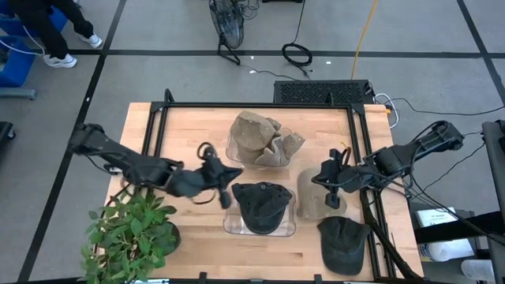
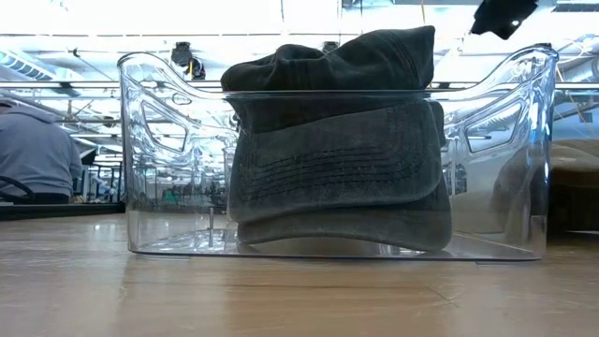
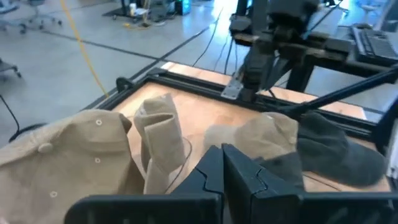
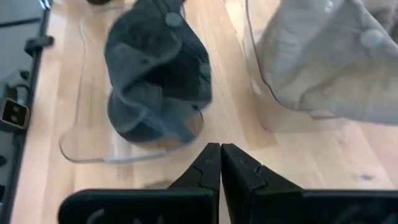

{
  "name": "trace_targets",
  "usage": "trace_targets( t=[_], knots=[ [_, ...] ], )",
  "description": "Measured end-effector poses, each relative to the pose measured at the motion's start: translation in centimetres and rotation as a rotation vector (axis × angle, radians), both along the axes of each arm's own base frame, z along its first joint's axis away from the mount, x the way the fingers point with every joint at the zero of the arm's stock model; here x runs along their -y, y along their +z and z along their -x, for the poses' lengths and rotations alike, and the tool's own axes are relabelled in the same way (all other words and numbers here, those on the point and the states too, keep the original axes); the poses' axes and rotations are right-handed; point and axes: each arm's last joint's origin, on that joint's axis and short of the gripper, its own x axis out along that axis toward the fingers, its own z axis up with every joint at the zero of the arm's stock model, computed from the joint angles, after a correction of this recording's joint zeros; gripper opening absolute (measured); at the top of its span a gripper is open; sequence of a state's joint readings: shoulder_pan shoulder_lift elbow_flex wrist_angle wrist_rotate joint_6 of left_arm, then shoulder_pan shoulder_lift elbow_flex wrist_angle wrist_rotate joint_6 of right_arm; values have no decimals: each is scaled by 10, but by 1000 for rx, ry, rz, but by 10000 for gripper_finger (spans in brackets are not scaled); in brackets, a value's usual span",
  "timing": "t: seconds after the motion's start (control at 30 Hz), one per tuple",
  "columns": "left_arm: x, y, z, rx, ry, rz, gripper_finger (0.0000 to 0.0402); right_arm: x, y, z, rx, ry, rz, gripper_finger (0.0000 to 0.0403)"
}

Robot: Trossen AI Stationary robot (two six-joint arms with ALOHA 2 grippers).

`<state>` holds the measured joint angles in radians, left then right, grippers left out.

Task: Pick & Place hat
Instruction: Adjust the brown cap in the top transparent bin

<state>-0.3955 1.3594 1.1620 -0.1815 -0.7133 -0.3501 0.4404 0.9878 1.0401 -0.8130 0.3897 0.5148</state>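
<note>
A clear bin [image 1: 233, 225] near the table's front holds dark grey hats [image 1: 260, 207], which fill it to the rim in the low view [image 2: 332, 159]. Behind it, a second clear bin [image 1: 230, 150] holds beige hats [image 1: 260, 140]. One beige hat [image 1: 309, 207] and one dark hat [image 1: 343, 243] lie on the table to the right of the bins. My left gripper [image 1: 226, 189] hangs shut and empty above the left end of the near bin [image 3: 222, 165]. My right gripper [image 1: 332, 197] is shut and empty over the loose beige hat [image 4: 219, 155].
A potted plant [image 1: 130, 233] stands at the table's near left corner, close under my left arm. A black frame [image 1: 260, 106] runs along the far and side edges. Bare wood lies left of the bins.
</note>
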Motion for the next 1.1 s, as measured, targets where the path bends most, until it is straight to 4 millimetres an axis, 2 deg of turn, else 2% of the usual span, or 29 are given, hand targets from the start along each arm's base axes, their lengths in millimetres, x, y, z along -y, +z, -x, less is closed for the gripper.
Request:
trace_targets(
  t=[0.1,0.2,0.4,0.57,0.73,0.87,1.0,1.1],
  knots=[
    [-8,-6,-14,16,25,14,6,3,-1,6,-11,-3,2,2],
    [-16,-10,-24,26,34,25,29,5,-6,11,-17,-14,-6,1],
    [-33,-9,-29,22,38,19,92,8,-23,18,-50,-61,-34,1],
    [-53,-11,-31,-30,5,-7,122,7,-25,14,-36,-112,-75,0],
    [-89,-24,-29,-190,-70,76,131,1,-27,0,15,-204,-153,0],
    [-113,-26,-27,-231,-149,118,132,-8,-30,-19,84,-254,-224,0],
    [-122,-16,-24,-233,-304,65,132,-17,-33,-41,153,-290,-254,0],
    [-123,-12,-27,-291,-356,-1,132,-27,-26,-55,155,-304,-222,0]
  ],
)
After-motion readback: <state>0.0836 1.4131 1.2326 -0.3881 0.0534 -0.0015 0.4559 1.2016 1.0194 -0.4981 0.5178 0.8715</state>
